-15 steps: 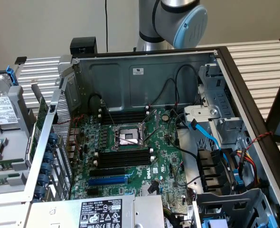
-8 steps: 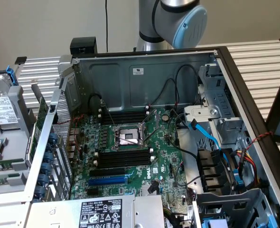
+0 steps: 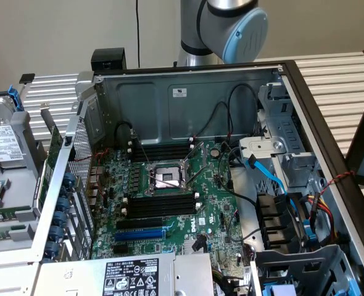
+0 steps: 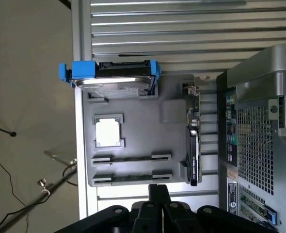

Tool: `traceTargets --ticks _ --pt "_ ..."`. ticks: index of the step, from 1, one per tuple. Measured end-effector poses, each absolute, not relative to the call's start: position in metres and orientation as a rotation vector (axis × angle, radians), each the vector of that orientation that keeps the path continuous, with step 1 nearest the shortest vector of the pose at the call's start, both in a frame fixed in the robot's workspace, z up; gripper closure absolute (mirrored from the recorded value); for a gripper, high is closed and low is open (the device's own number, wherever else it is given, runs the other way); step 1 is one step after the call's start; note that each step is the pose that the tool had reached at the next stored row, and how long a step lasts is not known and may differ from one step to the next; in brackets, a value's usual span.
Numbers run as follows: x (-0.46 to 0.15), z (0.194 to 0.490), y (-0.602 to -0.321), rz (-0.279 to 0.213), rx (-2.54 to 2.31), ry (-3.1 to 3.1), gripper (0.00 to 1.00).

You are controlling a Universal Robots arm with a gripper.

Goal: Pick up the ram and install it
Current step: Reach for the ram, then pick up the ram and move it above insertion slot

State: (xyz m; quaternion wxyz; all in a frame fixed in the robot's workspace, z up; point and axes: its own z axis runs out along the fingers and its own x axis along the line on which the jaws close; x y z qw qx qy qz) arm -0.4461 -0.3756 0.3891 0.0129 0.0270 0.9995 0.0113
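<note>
Nearest us, the hand point(image 4: 158, 188) hangs with its black fingers pressed shut on nothing, just over the edge of the grey tray point(image 4: 138, 136) that lies on the slatted bench point(image 4: 182, 24). We see the ram point(image 4: 132, 177) lying in the tray's long slot closest to the hand, a second stick point(image 4: 132, 158) in the slot beside it, a square chip point(image 4: 107, 132) mid-tray and a blue-bracketed drive point(image 4: 116, 80) at the tray's far end. The open computer case point(image 3: 145, 111) stands just beside the tray.
</note>
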Motion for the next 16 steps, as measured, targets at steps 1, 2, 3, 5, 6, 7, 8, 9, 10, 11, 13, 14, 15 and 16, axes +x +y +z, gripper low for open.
traceTargets --ticks 1,2,3,5,6,7,8,9,10,11,13,14,15,16 --pt "-0.4474 0.3891 -0.3756 0.035 0.083 3.114 0.90" --pt "-0.4486 0.3891 -0.3756 0.035 0.082 3.115 0.90" --pt "-0.4487 0.3891 -0.3756 0.035 0.081 3.115 0.90" --pt "-0.4487 0.3891 -0.3756 0.035 0.081 3.114 0.90" --pt "-0.4488 0.3891 -0.3756 0.035 0.081 3.115 0.90" --pt "-0.4487 0.3891 -0.3756 0.035 0.081 3.115 0.90" --pt "-0.4487 0.3891 -0.3756 0.035 0.081 3.114 0.90" --pt "-0.4487 0.3891 -0.3756 0.035 0.081 3.115 0.90" --pt "-0.4488 0.3890 -0.3756 0.036 0.061 3.115 0.90" --pt "-0.4488 0.3891 -0.3756 0.036 0.034 3.116 0.90" --pt "-0.4488 0.3890 -0.3756 0.036 -0.023 3.116 0.90" --pt "-0.4488 0.3890 -0.3756 0.037 -0.051 3.116 0.90" --pt "-0.4488 0.3889 -0.3756 0.037 -0.079 3.116 0.90" --pt "-0.4488 0.3887 -0.3756 0.038 -0.107 3.115 0.90"
